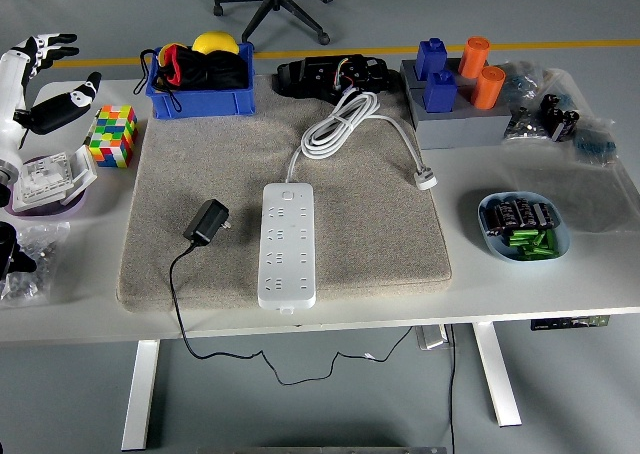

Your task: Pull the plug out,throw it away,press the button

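One robot hand, the left, is raised at the far left edge above the white bench, its white and black fingers spread apart, holding and touching nothing; the right hand is out of view. Just right of it sits one multicoloured puzzle cube, and below it one white part rests in a purple tray. One grey mat covers the middle of the bench. On the mat lies one white power strip, lengthwise, with its own white cable coiled beyond it and ending in a white plug near the mat's right edge. One black plug lies on the mat just left of the strip, out of its sockets, its black cord trailing off the near edge. Behind the mat stand one blue bin and a grey block with two blue and two orange pieces. One pale blue bowl of batteries sits at right. No writing is legible.
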Tool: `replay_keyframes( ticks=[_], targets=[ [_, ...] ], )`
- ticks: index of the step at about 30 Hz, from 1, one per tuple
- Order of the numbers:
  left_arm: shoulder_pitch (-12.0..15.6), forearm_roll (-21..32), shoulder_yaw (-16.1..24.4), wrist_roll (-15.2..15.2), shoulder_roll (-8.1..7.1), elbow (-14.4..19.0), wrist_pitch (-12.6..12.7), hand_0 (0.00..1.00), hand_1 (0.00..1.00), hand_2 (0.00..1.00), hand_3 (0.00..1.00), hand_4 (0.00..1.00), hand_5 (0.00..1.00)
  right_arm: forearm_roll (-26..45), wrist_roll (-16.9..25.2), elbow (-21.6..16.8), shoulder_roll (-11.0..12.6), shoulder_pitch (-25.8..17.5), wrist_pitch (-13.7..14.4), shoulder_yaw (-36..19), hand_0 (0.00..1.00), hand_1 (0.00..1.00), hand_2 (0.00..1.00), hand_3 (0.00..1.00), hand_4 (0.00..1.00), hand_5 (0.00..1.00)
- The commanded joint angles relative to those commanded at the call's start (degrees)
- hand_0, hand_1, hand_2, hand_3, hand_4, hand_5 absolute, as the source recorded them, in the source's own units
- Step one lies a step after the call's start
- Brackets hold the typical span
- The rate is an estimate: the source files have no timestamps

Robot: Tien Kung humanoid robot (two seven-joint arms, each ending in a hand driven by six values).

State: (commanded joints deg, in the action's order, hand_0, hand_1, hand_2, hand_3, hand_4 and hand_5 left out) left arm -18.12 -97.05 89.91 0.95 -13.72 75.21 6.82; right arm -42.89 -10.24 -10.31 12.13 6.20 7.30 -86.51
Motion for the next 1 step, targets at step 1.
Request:
replay_keyframes(
  ticks=[1],
  targets=[
    [0.0, 0.0, 0.0, 0.0, 0.02, 0.0, 0.0, 0.829, 0.816, 0.73, 0.758, 0.702, 0.202, 0.0, 0.0, 0.0, 0.0, 0.0, 0.0, 0.0, 0.748, 0.66, 0.643, 0.615, 0.658, 0.48]
  ],
)
